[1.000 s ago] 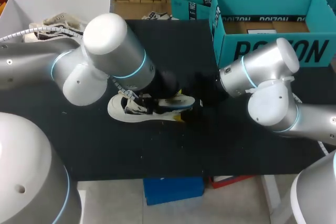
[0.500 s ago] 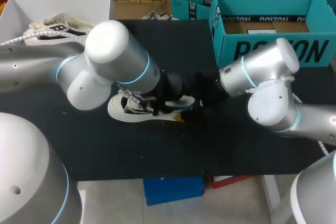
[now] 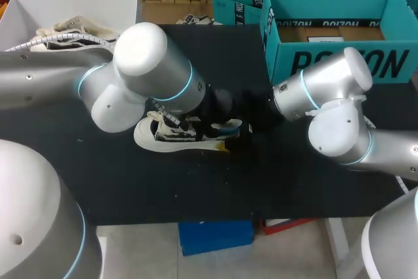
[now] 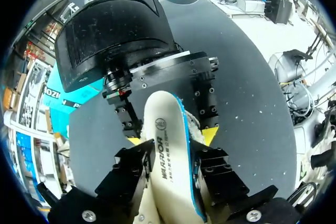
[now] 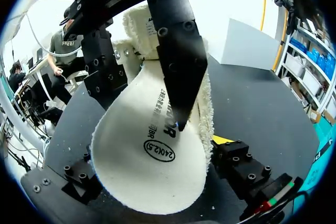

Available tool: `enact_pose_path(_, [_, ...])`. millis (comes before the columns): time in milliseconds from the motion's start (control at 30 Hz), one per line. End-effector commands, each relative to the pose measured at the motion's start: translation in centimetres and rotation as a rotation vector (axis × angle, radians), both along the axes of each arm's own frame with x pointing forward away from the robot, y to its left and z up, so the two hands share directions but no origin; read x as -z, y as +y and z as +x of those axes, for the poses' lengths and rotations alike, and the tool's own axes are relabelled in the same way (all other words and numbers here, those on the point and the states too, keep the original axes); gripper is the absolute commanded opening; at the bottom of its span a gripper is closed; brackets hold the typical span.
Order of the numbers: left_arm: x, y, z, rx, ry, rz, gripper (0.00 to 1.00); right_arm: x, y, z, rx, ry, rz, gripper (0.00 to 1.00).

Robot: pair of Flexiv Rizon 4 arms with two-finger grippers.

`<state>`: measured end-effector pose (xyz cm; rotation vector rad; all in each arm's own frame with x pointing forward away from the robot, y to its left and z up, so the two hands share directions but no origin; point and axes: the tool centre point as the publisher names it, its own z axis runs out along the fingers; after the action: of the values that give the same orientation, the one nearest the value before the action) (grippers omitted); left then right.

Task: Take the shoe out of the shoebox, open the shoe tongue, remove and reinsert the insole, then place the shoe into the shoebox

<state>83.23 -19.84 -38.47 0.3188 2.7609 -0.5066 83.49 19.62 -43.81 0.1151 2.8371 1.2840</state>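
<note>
Head view: our two arms meet over the white low-top shoe with black side markings (image 3: 166, 136), which lies on the black table (image 3: 196, 187).
Left gripper (image 4: 172, 156): clamped on the cream foam insole with a blue rim (image 4: 168, 145), one of its fingers (image 4: 131, 174) against each long side. It has hold of nothing else.
Right gripper (image 5: 155, 156): just ahead of the left one and facing it, at the shoe's heel end. The insole's broad face covers it, so we cannot tell whether it grips anything.
Insole: held in the left gripper, its free end reaching to the right gripper, printed face towards both wrist cameras.
Shoe: under both grippers, toe pointing away from the right one.
Teal cardboard shoebox (image 3: 326, 63): well behind the right gripper, open side up.
Step in hand: we judge this to be the insole stage. Whether it is coming out or going back in, we cannot say.
Doing it well: we would move the insole along the shoe's length, not across it, so the rim does not catch on the collar. The shoe's heel should be pinned while the left gripper moves, and the clamp kept light enough that the foam does not fold.
</note>
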Motion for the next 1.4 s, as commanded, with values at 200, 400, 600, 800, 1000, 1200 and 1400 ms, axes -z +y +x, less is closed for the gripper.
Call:
enact_pose_path(200, [-0.9,1.1,-0.8,-0.024,0.012,0.005,0.00,0.0,0.0,0.0,0.000,0.001,0.000,0.00])
enact_pose_path(400, [-2.9,2.5,-3.9,-0.027,0.029,-0.013,0.00,0.0,0.0,0.0,0.000,0.001,0.000,0.00])
enact_pose_path(600, [-5.5,3.3,-6.4,0.001,0.046,-0.077,0.00,0.0,0.0,0.0,0.000,0.001,0.000,0.00])
enact_pose_path(800, [-7.9,2.9,-8.0,0.052,0.112,-0.150,0.00,0.0,0.0,0.0,0.000,0.001,0.000,0.00])
enact_pose_path(1000, [-11.1,2.2,-8.9,0.135,0.220,-0.259,0.00,0.0,0.0,0.0,0.000,0.001,0.000,0.00])
enact_pose_path(1200, [-13.5,1.1,-9.5,0.220,0.342,-0.370,0.00,0.0,0.0,0.0,0.000,0.001,0.000,0.00])
enact_pose_path(1400, [-16.3,-0.2,-9.9,0.288,0.434,-0.458,0.00,0.0,0.0,0.0,0.000,0.001,0.000,0.00])
